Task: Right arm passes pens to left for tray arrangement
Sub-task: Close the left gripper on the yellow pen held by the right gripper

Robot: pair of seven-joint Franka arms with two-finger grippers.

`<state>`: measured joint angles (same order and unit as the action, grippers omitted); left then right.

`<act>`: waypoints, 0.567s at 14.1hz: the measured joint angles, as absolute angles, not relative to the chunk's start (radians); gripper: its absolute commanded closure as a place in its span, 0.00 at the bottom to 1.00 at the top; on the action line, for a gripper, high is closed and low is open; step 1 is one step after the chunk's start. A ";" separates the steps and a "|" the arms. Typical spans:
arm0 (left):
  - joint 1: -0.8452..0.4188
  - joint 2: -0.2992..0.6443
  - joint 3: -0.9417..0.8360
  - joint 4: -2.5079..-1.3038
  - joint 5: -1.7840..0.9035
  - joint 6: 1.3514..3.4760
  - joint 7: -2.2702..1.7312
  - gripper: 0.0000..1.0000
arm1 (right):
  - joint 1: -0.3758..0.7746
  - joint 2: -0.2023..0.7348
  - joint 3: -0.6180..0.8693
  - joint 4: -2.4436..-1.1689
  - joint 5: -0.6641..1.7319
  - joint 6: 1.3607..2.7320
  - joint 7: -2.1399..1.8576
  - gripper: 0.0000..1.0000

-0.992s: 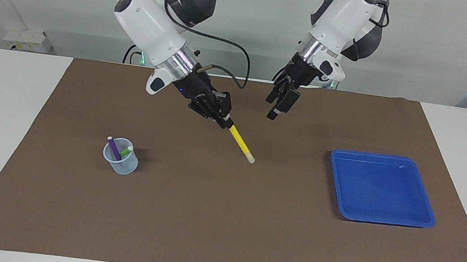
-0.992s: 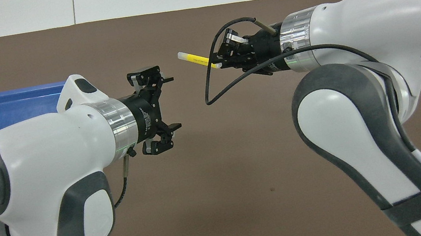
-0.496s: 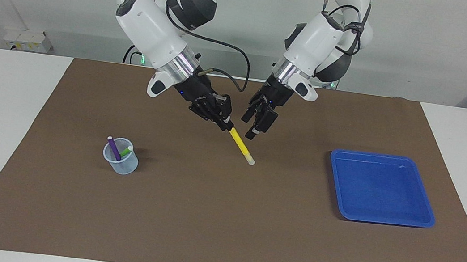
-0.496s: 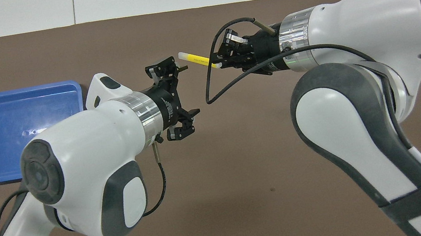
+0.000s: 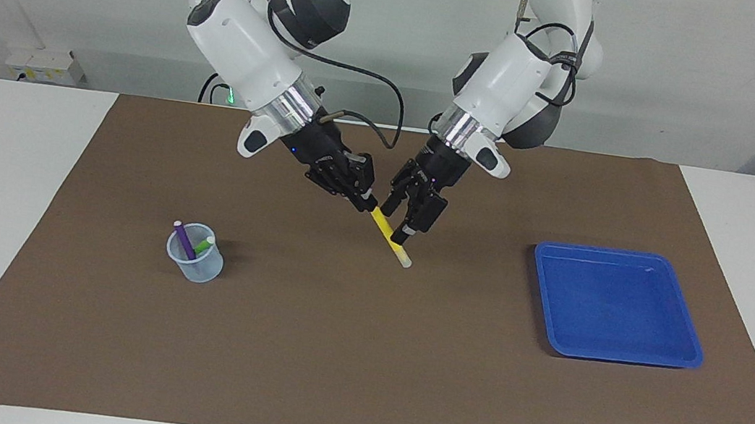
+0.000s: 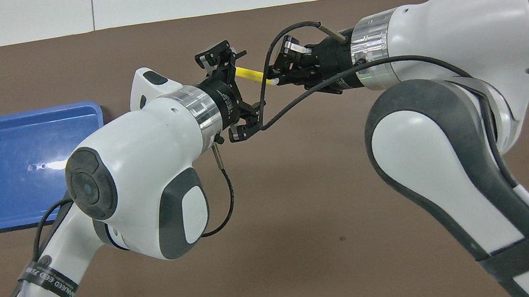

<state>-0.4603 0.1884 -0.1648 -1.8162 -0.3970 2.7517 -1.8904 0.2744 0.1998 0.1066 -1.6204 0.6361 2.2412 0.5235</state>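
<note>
Two sets of jaws now meet at one slim yellow marker pen with a whitish tip: the right arm's black two-finger gripper with the small blue light stays clamped on the pen's upper end, holding it slanted down over the middle of the brown mat, while the left arm's black two-finger gripper, which a second ago hung well apart from the pen nearer its own base, has swung in and come down until its jaws stand wide on either side of the yellow shaft. In the overhead view the left gripper covers the pen's free end, so only a short yellow stretch shows between the two grippers. The jaws have barely begun to narrow, so I judge the pen bracketed, not yet gripped; the handover is at the point of closing, and the right arm should not let go until the left has pinched firmly. Farther out, the shallow bright blue plastic tray with rounded corners lies bare toward the left arm's end of the worktop. Toward the right arm's end a small clear plastic cup stands upright, with the purple marker pen and the bright green marker pen in it, both waiting their turn.
</note>
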 measured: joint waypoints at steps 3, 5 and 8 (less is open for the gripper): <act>-0.467 0.197 -0.165 -1.815 -0.397 2.766 -1.900 0.38 | 0.274 0.200 0.107 -1.620 0.636 2.241 0.524 0.88; -0.467 0.198 -0.164 -1.815 -0.397 2.768 -1.900 0.39 | 0.274 0.200 0.107 -1.620 0.636 2.241 0.524 0.88; -0.467 0.199 -0.163 -1.815 -0.397 2.768 -1.900 0.53 | 0.274 0.200 0.107 -1.620 0.636 2.241 0.524 0.88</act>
<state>-0.4671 0.1989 -0.1630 -1.8152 -0.3970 2.7685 -1.9002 0.2744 0.1998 0.1066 -1.6204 0.6361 2.2413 0.5236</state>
